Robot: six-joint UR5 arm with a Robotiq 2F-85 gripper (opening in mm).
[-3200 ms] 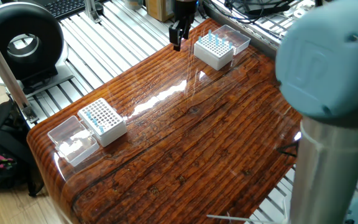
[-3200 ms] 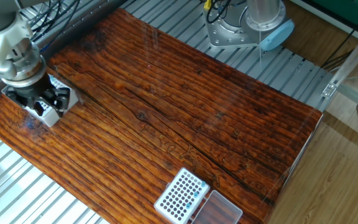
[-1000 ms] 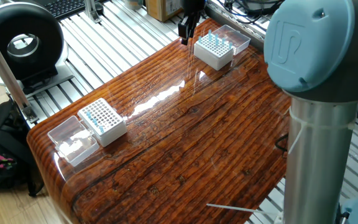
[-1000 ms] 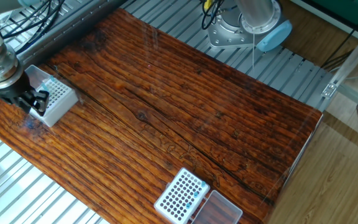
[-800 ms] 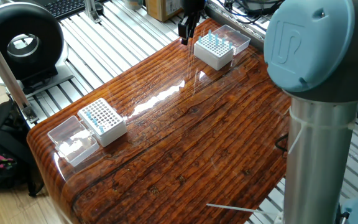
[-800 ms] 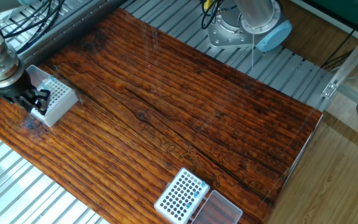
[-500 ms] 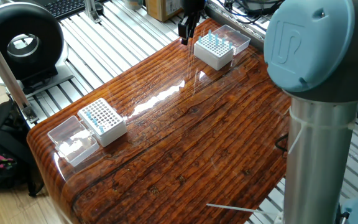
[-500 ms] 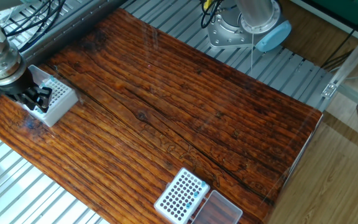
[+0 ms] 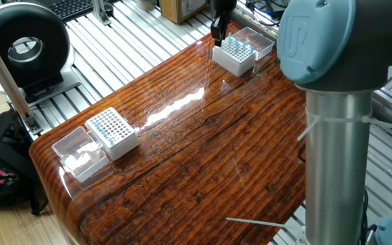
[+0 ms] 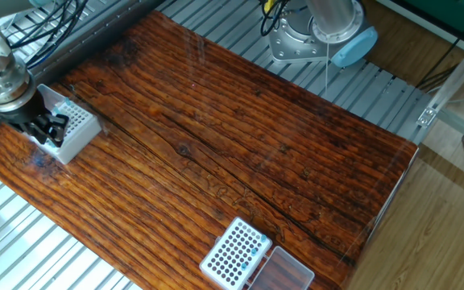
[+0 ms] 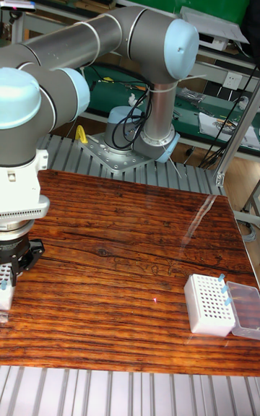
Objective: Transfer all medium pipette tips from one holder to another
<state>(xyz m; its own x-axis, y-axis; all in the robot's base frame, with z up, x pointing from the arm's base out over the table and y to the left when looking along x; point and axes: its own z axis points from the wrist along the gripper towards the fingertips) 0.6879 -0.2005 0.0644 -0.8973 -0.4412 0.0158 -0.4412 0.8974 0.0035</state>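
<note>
I see gripper (image 10: 45,129) at edge of far box (image 9: 235,56), blue-topped tips (image 9: 235,45) standing in it; jaws' state unclear. Near box (image 9: 113,132) with few tips on tabletop (image 9: 216,150)

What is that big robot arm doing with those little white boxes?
The robot arm's gripper is over one white box holding a handful of tiny blue-topped pipette tips at one end of the wooden table. A second white box, holding only a few tips, sits at the other end. Whether the gripper holds a tip is too small to tell.
</note>
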